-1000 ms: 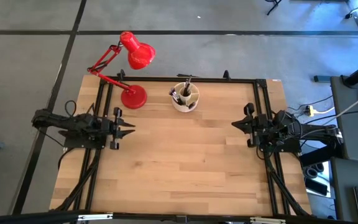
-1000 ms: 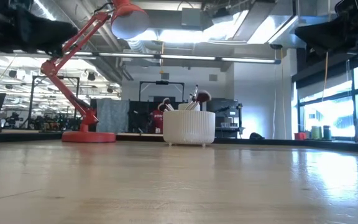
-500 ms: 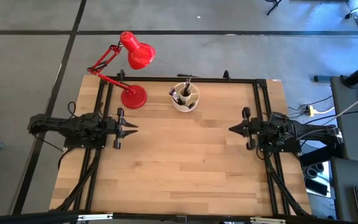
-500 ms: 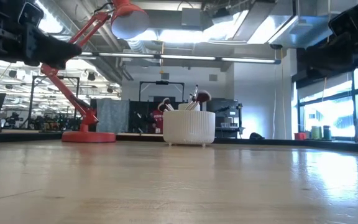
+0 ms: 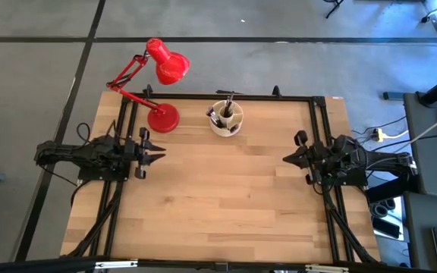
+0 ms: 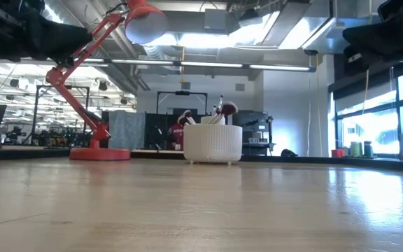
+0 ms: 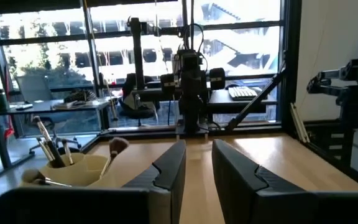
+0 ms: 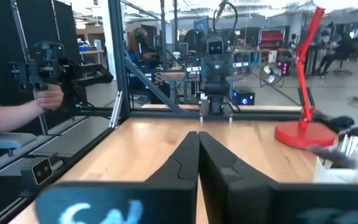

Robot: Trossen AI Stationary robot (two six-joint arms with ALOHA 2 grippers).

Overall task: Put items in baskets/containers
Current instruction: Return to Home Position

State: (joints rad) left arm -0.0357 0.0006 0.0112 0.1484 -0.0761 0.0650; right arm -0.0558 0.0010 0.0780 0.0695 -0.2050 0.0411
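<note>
The round cream organiser (image 5: 226, 123) stands at the table's far middle and holds several dark thin makeup brushes (image 5: 227, 109) upright. It also shows in the low view (image 6: 213, 143) and in the left wrist view (image 7: 73, 174), where a brush with a fuller tuft (image 7: 118, 146) leans out. No brush shows on the table top. My left gripper (image 5: 160, 156) hovers at the table's left side, its fingers (image 7: 169, 168) a little apart and empty. My right gripper (image 5: 285, 158) hovers at the right side, shut and empty (image 8: 197, 146).
A red desk lamp (image 5: 163, 117) stands left of the organiser, its arm reaching past the far left corner. Black frame rails (image 5: 127, 129) run along the left, right and far edges. A person's hand (image 8: 45, 99) holds a device beyond the table's near side.
Both grippers have shifted a little above the table, toward the middle and back again. Nothing has been taken or let go, and the organiser and brushes stand as before.
</note>
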